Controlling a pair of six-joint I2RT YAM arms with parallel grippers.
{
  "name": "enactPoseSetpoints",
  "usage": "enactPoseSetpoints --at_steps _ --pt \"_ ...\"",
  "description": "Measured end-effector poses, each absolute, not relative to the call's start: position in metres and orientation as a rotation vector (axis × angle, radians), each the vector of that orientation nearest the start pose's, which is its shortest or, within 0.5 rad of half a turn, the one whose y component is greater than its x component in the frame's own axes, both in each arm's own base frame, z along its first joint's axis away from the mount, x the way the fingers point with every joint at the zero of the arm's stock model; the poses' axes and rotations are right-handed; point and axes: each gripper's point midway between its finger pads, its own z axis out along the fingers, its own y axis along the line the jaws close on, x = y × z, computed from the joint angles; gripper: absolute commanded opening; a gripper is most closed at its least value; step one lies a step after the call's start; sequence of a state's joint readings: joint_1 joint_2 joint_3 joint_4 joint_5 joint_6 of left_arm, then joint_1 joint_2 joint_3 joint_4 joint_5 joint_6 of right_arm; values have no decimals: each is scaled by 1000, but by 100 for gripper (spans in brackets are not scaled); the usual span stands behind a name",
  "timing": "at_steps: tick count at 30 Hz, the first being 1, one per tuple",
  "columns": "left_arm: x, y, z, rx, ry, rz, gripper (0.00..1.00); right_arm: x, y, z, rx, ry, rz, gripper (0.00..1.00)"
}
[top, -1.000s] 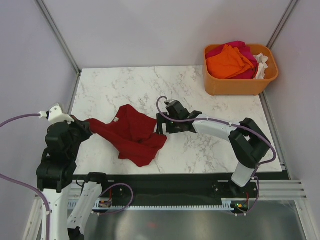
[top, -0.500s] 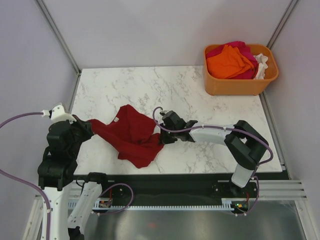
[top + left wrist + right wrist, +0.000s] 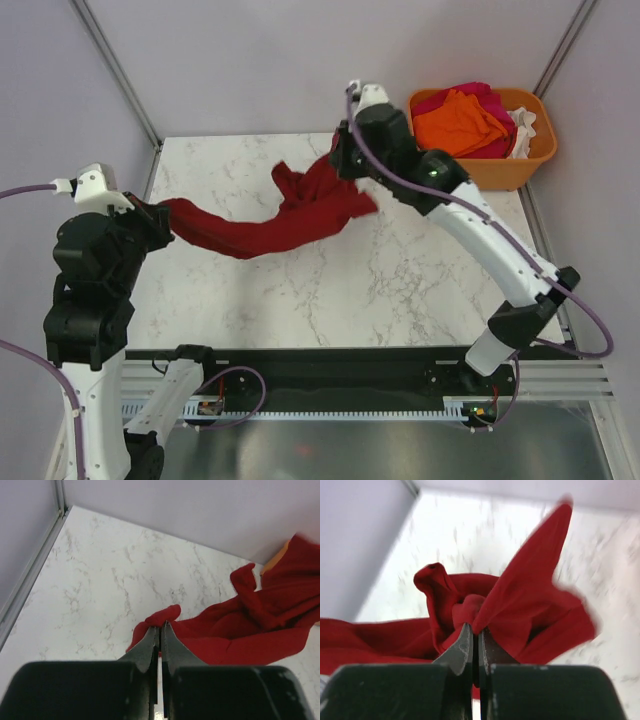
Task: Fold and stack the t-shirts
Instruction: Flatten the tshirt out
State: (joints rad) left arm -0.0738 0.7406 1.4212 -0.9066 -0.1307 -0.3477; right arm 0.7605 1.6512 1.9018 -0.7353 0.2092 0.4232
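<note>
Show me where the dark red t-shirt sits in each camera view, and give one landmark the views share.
Top external: the dark red t-shirt is stretched across the table's left and middle.
Left wrist: it runs from bottom centre to the right edge.
Right wrist: it fills the centre and lower left.
Shared landmark: the white marble tabletop, visible behind the shirt in all three.

Dark red t-shirt (image 3: 530, 595) blurred at its edges in rt wrist view; white t-shirt (image 3: 525, 128) mostly buried in tub (image 3: 480, 172), top view.

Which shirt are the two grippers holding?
The dark red shirt, stretched between left gripper and right gripper; the other shirts sit in the tub.
</note>
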Motion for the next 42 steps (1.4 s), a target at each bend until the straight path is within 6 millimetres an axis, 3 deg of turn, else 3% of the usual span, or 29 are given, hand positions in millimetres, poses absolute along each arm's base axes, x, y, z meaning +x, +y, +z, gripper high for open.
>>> enactPoseSetpoints --at_steps 1,2,3,4,6,8,11,14,16,19,23,25,27,28,32,35,39,42 --pt "213 -9 408 -320 1744 -193 2 351 299 390 -193 1983 531 41" --pt "214 -11 415 -299 1727 -207 2 348 290 418 -169 1924 531 74" --pt "215 -14 419 -282 1719 -219 2 344 279 439 -145 1876 526 96" --pt "217 -18 421 -259 1716 -239 2 342 271 448 -134 1856 507 98" --pt "222 -27 418 -219 1731 -275 2 341 254 445 -112 1864 428 98" --pt "229 -36 404 -183 1771 -307 2 350 246 416 -95 1925 329 98" --pt "236 -41 370 -164 1860 -316 2 360 237 330 -126 2098 140 98" --pt "238 -40 342 -169 1928 -299 2 352 215 229 -184 2307 -39 98" --pt "237 -37 332 -180 1952 -282 2 346 193 190 -171 2394 -107 98" --pt "232 -26 332 -218 1939 -223 2 351 158 161 -76 2462 -123 98" --pt "222 -6 338 -287 1902 -122 2 377 137 160 46 2443 -59 98" --pt "219 -2 342 -299 1885 -104 2 393 144 158 59 2431 -3 97" --pt "219 -1 341 -304 1888 -96 2 410 163 143 40 2443 67 92" --pt "221 -1 338 -306 1899 -91 2 419 178 124 19 2465 117 92" --pt "224 -3 318 -302 1949 -93 2 423 204 56 -13 2585 203 90" --pt "225 -6 304 -294 1988 -101 2 420 210 26 -18 2647 221 89" --pt "225 -7 297 -290 2006 -105 2 431 223 33 -5 2599 300 86" --pt "225 -7 294 -290 2012 -104 2 435 231 33 -2 2584 354 78"
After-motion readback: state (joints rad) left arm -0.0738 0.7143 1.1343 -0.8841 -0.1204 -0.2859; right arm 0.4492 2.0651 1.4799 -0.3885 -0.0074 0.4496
